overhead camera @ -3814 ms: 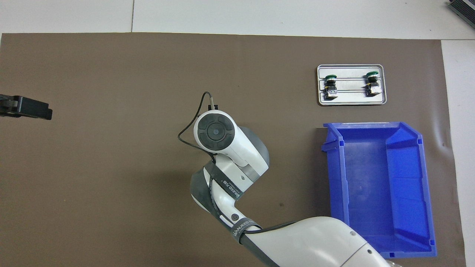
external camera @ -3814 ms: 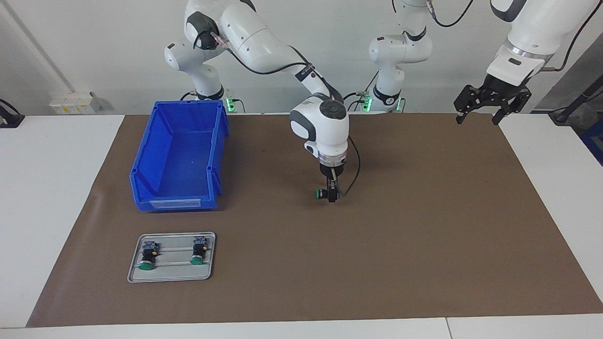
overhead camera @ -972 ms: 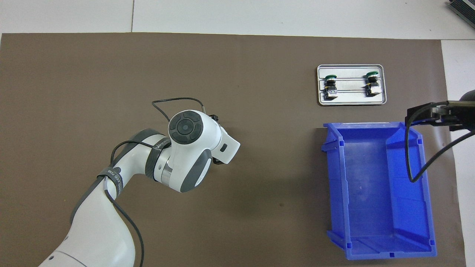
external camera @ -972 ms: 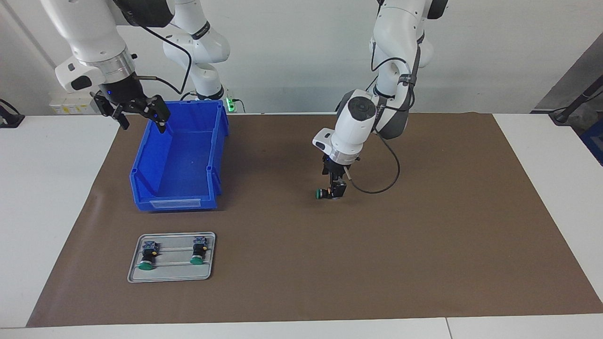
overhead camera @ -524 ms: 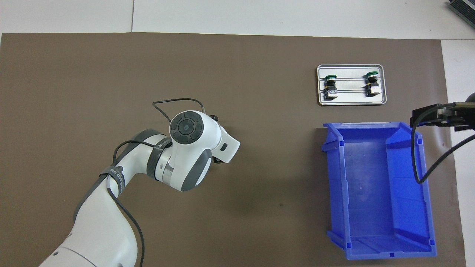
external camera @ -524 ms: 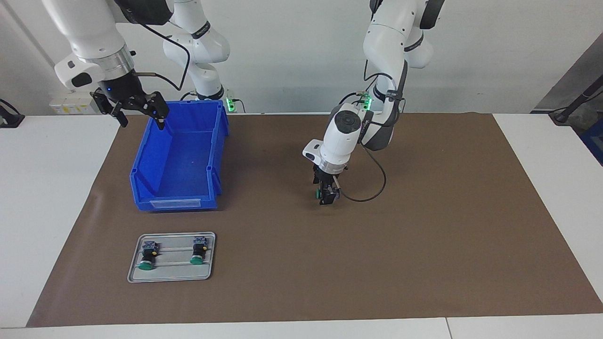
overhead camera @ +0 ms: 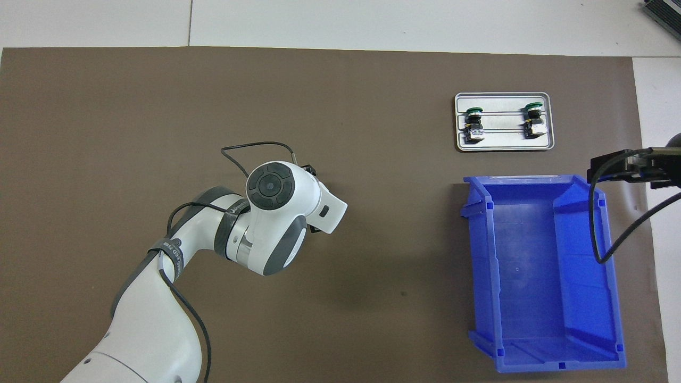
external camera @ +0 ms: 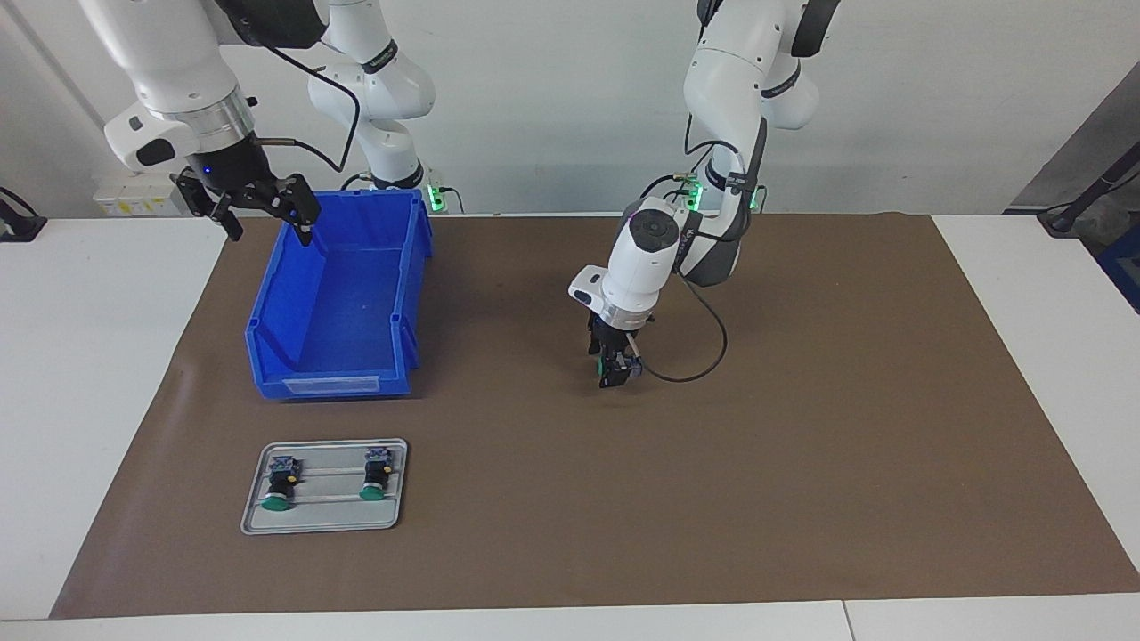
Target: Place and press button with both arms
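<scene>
Button (external camera: 608, 366) sits mid-mat, between the left gripper (external camera: 614, 367) fingers, green cap facing nine o'clock in your facing view, long axis level. You can't yet call that grip closed. Right gripper (external camera: 260, 203) hangs released over the blue bin (external camera: 338, 294) rim, well apart, waiting.

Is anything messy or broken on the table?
Nothing looks broken or spilled. Two buttons lie neatly on the grey tray, the blue bin is empty and upright, and a third button sits alone mid-mat at the left gripper.
</scene>
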